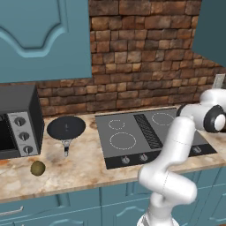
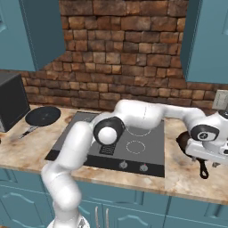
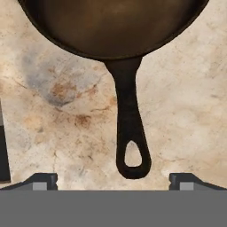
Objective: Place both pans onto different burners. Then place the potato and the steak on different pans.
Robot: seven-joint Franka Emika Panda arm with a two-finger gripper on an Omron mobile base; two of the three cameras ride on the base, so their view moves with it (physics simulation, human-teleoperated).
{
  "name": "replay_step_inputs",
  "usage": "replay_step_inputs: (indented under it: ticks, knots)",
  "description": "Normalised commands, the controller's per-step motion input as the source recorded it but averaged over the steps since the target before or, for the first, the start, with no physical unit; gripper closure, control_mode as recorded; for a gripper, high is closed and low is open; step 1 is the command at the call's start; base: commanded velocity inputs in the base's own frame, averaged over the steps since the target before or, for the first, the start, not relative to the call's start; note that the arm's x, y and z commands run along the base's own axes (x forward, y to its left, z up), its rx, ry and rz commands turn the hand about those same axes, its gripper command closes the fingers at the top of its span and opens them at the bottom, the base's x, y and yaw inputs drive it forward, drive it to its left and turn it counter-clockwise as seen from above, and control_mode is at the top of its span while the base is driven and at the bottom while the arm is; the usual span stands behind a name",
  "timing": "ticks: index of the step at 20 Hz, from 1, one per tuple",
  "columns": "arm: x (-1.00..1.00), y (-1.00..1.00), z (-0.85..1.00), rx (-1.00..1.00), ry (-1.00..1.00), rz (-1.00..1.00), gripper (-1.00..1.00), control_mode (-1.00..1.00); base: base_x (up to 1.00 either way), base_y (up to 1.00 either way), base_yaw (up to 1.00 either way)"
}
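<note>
Two-finger gripper (image 3: 113, 181) fully open, empty, above black handle (image 3: 128, 128) of brown-insided skillet (image 3: 111, 26); probably not touching.

Mottled beige stone countertop (image 1: 84, 170) carrying, left to right: grey toaster oven (image 1: 17, 121); olive-yellow potato (image 1: 38, 168); shallow matte-black pan (image 1: 66, 128); inset dark-grey cooktop (image 1: 132, 152); brown-insided black-handled skillet (image 3: 111, 26) right of the cooktop.
</note>
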Motion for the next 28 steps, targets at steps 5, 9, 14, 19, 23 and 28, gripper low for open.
replay_step_inputs:
  ticks: [5,9,14,19,23,28]
  knots:
    - [0.21,0.00,-0.36,0.00,0.00,0.00,-1.00,-1.00,0.00,0.00,0.00]
    - [0.26,0.00,-0.49,0.00,0.00,0.00,-1.00,-1.00,0.00,0.00,0.00]
    - [0.31,0.00,-0.30,0.00,0.00,0.00,-1.00,-1.00,0.00,0.00,0.00]
    - [0.08,-0.10,-0.30,0.00,0.00,0.02,-1.00,-1.00,0.00,0.00,0.00]
    - [0.00,-0.01,-0.34,0.00,0.00,0.00,-1.00,-1.00,0.00,0.00,0.00]
    - [0.00,0.00,-0.02,0.00,0.00,0.00,1.00,-1.00,0.00,0.00,0.00]
